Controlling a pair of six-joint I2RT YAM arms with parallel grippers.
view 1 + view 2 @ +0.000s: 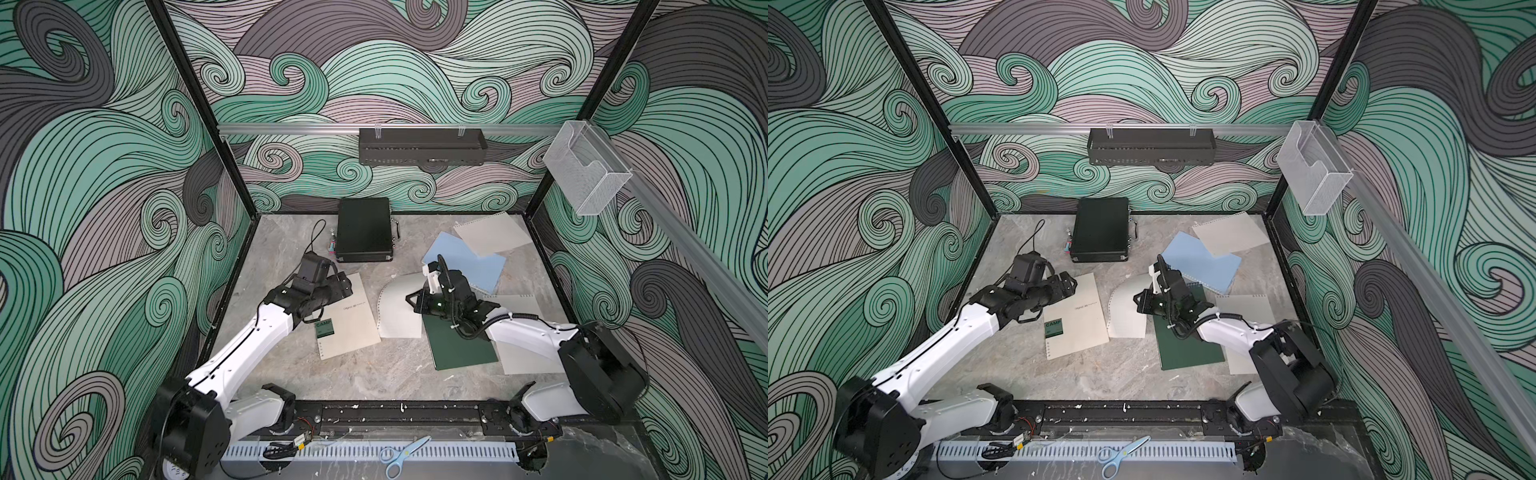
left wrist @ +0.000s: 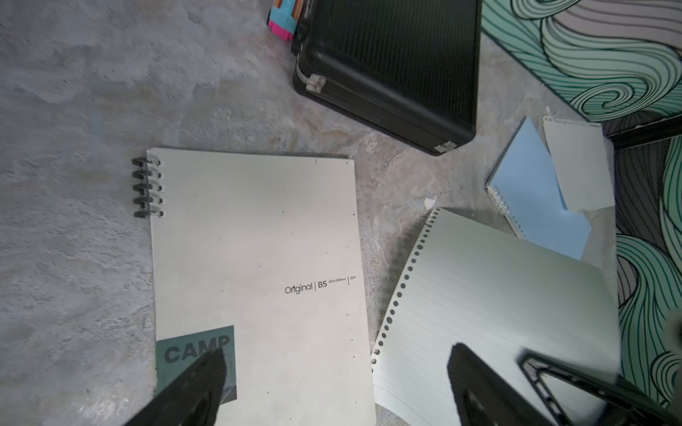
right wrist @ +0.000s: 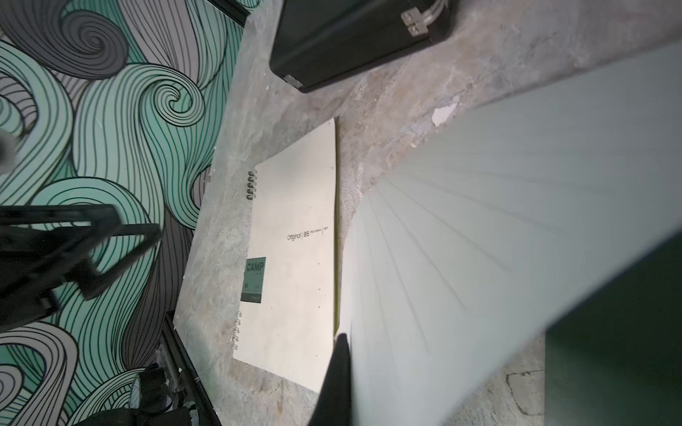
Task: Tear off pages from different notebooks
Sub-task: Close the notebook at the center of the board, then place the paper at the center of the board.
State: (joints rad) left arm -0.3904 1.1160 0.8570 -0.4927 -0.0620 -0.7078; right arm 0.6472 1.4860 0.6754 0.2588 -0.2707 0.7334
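Observation:
The beige notebook (image 1: 353, 320) (image 1: 1077, 320) (image 2: 258, 258) (image 3: 295, 258) with a green label lies closed at centre left. My left gripper (image 1: 345, 286) (image 1: 1069, 284) (image 2: 337, 354) hovers open over it, holding nothing. A dark green notebook (image 1: 461, 349) (image 1: 1187, 349) (image 3: 620, 332) lies at centre right. My right gripper (image 1: 411, 301) (image 1: 1138, 301) (image 3: 347, 343) is shut on a curled lined page (image 1: 397, 311) (image 1: 1125, 311) (image 2: 479, 302) (image 3: 479, 221) between the two. The light blue notebook (image 1: 465, 262) (image 1: 1204, 262) (image 2: 535, 206) lies behind, partly under a loose page (image 1: 492, 239) (image 1: 1231, 235) (image 2: 575, 166).
A black case (image 1: 363, 235) (image 2: 387, 66) stands at the back with a small pink and teal item (image 2: 282, 22) beside it. Another loose sheet (image 1: 523, 353) lies under the right arm. Scissors (image 1: 401, 455) rest on the front rail. A black tray (image 1: 422, 145) and a clear holder (image 1: 582, 174) hang on the walls.

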